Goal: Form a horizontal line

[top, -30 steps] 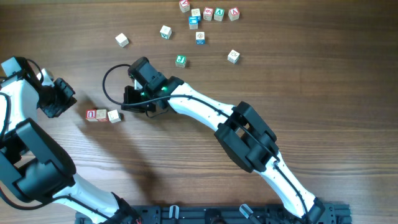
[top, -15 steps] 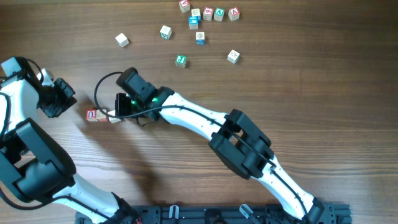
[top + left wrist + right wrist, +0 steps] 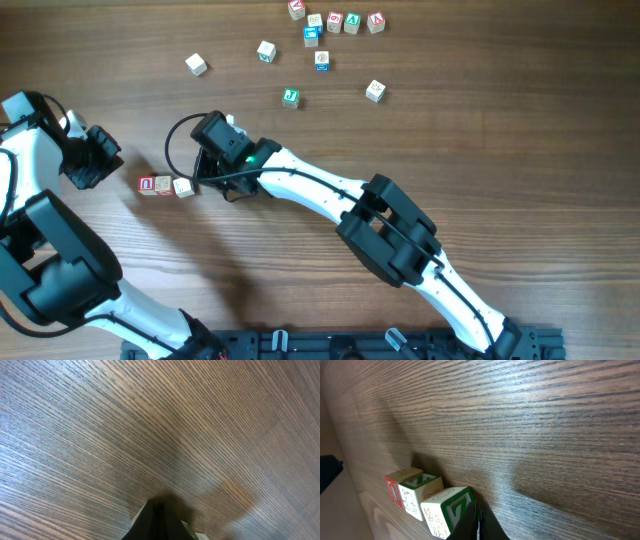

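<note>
The horizontal line (image 3: 164,185) is three small wooden cubes side by side at the left of the table. In the right wrist view it shows as a red-marked cube (image 3: 394,489), a middle cube (image 3: 420,494) and a near cube with a green Z face (image 3: 445,510). My right gripper (image 3: 198,177) is shut and empty, and its tip (image 3: 477,519) rests just beside the near cube's right side. My left gripper (image 3: 97,160) is shut and empty, up and left of the line; its view shows its tip (image 3: 158,519) at a pale cube with green edges, and bare wood.
Loose cubes lie farther back: one (image 3: 196,65), one (image 3: 266,51), a green one (image 3: 290,97), one (image 3: 322,61), one (image 3: 375,91), and a cluster (image 3: 335,21) at the top edge. The right arm (image 3: 330,190) stretches across the table's middle.
My right gripper moved left to the line's right end cube, then drew back slightly to the right. The left arm has not moved.
</note>
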`<control>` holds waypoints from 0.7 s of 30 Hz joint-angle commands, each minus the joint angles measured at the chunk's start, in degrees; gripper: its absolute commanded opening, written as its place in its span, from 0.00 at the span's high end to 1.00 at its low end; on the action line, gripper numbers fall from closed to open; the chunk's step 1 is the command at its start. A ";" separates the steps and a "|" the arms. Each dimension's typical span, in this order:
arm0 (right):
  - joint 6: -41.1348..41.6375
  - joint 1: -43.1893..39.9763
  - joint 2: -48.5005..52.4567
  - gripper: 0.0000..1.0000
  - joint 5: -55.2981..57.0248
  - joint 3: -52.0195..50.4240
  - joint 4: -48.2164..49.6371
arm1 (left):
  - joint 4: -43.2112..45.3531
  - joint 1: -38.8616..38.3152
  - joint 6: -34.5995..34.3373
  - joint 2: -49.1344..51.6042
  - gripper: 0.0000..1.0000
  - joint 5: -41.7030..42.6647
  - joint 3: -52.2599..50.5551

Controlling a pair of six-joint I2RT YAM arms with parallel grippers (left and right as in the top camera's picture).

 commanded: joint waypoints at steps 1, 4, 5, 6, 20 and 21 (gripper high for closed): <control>0.76 -0.20 1.42 0.95 -0.11 -0.28 0.33 | 0.20 0.26 0.94 -0.46 0.96 0.70 0.74; 0.55 -0.11 1.64 0.95 -1.29 -0.28 0.35 | 0.20 0.26 0.94 -0.46 0.96 0.70 0.74; 0.66 -0.04 1.77 0.95 -1.29 -0.28 0.42 | 0.20 0.26 0.94 -0.46 0.96 0.70 0.74; 0.76 -0.02 2.01 0.95 -1.40 -0.28 0.83 | 0.20 0.26 0.94 -0.46 0.96 0.70 0.74; 0.31 0.00 3.39 0.95 -5.60 -0.28 3.32 | 0.35 0.26 0.94 -0.46 0.96 0.70 0.74; 0.22 0.00 3.39 0.95 -5.97 -0.28 3.28 | 0.35 0.26 0.94 -0.46 0.96 0.70 0.74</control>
